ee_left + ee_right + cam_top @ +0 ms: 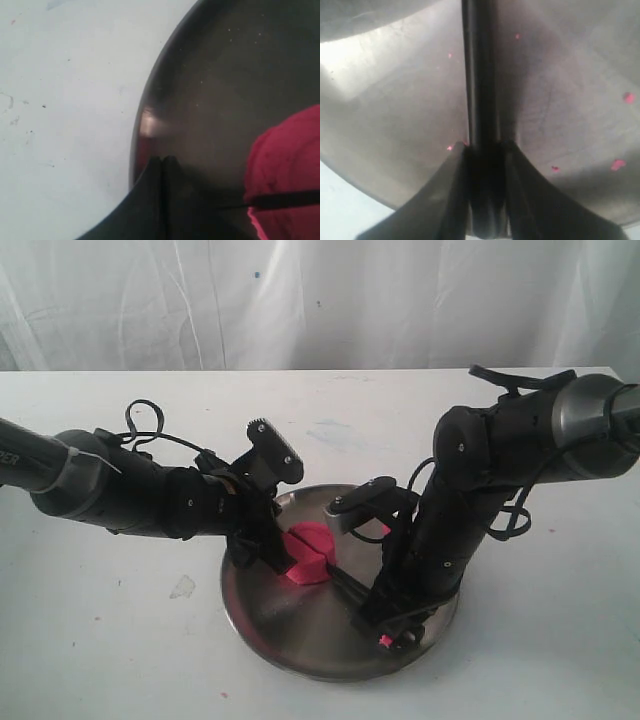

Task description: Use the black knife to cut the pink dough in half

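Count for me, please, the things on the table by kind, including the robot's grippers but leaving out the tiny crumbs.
Plate: 1
Knife: 1
Dough: 1 lump, with the blade in it; I cannot tell whether it is fully split
Grippers: 2 (left gripper, right gripper)
Total: 5

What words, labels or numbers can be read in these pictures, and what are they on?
"ER": white letters, cut off at the picture's edge, on the left arm's black tube.
Nothing readable on the round steel plate, the bright pink dough or the long black knife.
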